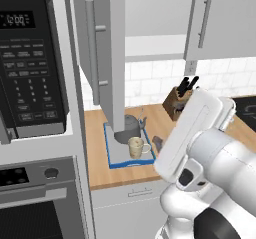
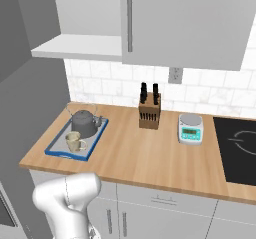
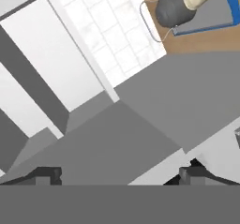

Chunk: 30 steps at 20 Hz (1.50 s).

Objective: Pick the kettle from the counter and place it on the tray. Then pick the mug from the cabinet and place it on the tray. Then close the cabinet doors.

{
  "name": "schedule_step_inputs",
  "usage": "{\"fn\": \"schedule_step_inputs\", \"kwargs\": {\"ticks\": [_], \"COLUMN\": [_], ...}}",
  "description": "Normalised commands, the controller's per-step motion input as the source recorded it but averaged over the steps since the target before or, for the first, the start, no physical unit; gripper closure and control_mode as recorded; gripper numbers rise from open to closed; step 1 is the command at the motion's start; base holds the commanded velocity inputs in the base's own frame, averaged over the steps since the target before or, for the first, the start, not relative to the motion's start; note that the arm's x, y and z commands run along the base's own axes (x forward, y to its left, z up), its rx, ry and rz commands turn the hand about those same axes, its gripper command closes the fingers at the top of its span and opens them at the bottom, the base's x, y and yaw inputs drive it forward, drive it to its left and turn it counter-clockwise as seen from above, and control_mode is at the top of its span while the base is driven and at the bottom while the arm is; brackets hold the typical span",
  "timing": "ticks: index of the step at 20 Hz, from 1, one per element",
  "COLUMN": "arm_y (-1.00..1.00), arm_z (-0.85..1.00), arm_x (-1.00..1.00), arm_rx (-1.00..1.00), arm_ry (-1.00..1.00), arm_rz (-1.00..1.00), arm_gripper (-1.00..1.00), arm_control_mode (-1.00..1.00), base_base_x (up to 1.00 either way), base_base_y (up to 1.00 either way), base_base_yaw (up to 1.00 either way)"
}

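Wooden counter (image 2: 150,155) carries the blue-rimmed tray (image 2: 59,154), with kettle (image 2: 83,122) and mug (image 2: 74,142) on it; gripper (image 3: 119,175) fingers spread apart, holding nothing, near a cabinet door (image 1: 102,53).

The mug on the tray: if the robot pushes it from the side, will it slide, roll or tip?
The mug stands upright on the flat tray, so it would probably slide rather than roll. Its side handle may make it turn when pushed. It stands close to the kettle, so a push that way would likely bump it.
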Motion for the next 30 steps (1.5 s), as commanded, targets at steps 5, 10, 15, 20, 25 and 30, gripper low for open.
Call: {"fn": "schedule_step_inputs", "kwargs": {"ticks": [5, 10, 15, 20, 25, 30], "arm_y": [0.56, 0.46, 0.30, 0.21, 0.27, 0.42], "arm_z": [-0.28, -0.08, -0.09, -0.13, -0.17, -0.21], "arm_x": [0.16, 0.36, 0.16, 0.00, 0.12, 0.20], "arm_rx": [-0.16, -0.06, -0.02, -0.05, -0.07, -0.12], "arm_ry": [-0.03, -0.04, -0.10, -0.13, -0.06, -0.01], "arm_rz": [0.00, 0.00, 0.00, 0.00, 0.00, 0.00], "arm_gripper": [-1.00, -1.00, -1.00, -1.00, -1.00, -1.00], "arm_control_mode": [-1.00, -1.00, -1.00, -1.00, -1.00, -1.00], "base_base_x": [0.00, 0.00, 0.00, 0.00, 0.00, 0.00], "base_base_y": [0.00, 0.00, 0.00, 0.00, 0.00, 0.00], "base_base_yaw": [0.00, 0.00, 0.00, 0.00, 0.00, 0.00]}}
